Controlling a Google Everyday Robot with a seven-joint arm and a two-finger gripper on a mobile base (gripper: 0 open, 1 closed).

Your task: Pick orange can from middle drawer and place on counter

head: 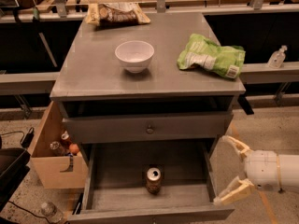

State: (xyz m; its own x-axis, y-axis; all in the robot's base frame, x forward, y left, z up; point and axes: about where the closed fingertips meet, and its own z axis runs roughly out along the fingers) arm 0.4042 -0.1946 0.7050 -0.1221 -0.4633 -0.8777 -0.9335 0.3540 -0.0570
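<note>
While the middle drawer (117, 192) stands pulled well out at the foot of the cabinet, the gripper (221, 170) hangs just outside its right wall, near the front corner, at about the drawer's height. Its two pale fingers (237, 146) are spread wide, one above the other, and hold nothing. The white arm body runs off the right edge of the view.

The orange can (153, 179) stands upright on the drawer's plank floor, roughly central and towards the front, silver top up. It is well apart from both side walls and from the gripper.

Left of the cabinet, a cardboard box (53, 169) sits on the floor with a few small items inside; what they are cannot be told.

Above the open drawer is a shallower drawer front (187, 127) with a small round knob (149, 129), and a dark gap lies between it and the counter (88, 78).

On the counter, a white bowl (134, 55) stands upright left of centre. A crumpled green bag (211, 57) lies near the right edge. A brown snack bag (117, 14) lies at the far edge.

Farther right, a clear plastic bottle (276, 57) stands on a ledge.
</note>
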